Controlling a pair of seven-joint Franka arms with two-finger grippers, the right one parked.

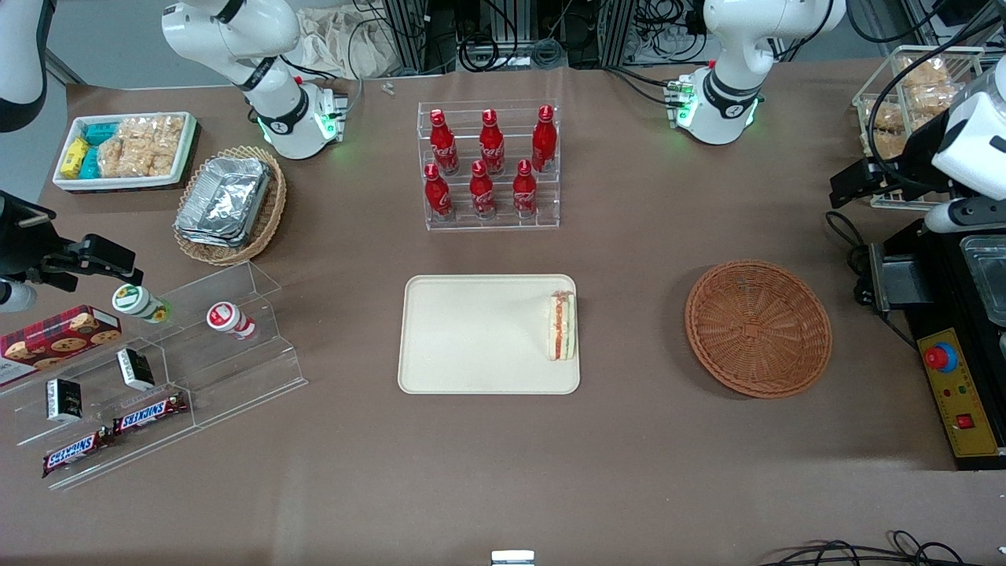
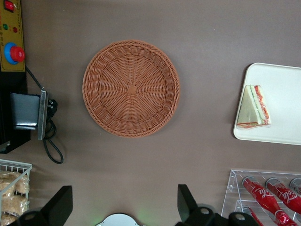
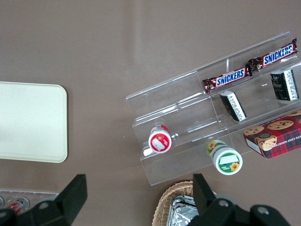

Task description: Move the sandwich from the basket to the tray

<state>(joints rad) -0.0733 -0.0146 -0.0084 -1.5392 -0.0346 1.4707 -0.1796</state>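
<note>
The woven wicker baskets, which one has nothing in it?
The round reddish-brown wicker basket, under the raised open left gripper. The paler tan wicker basket holds foil containers.

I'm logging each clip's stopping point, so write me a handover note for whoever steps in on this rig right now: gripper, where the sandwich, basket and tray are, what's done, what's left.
Gripper: open, holding nothing, raised above the table over the basket's edge.
Sandwich: lying on the tray, against the rim at the working arm's end.
Basket: holds nothing, sits beside the tray toward the working arm's end of the table.
Done: sandwich is out of the basket and resting on the tray, released.
Left: nothing on the transfer itself; at most, confirm the arm is parked.
</note>
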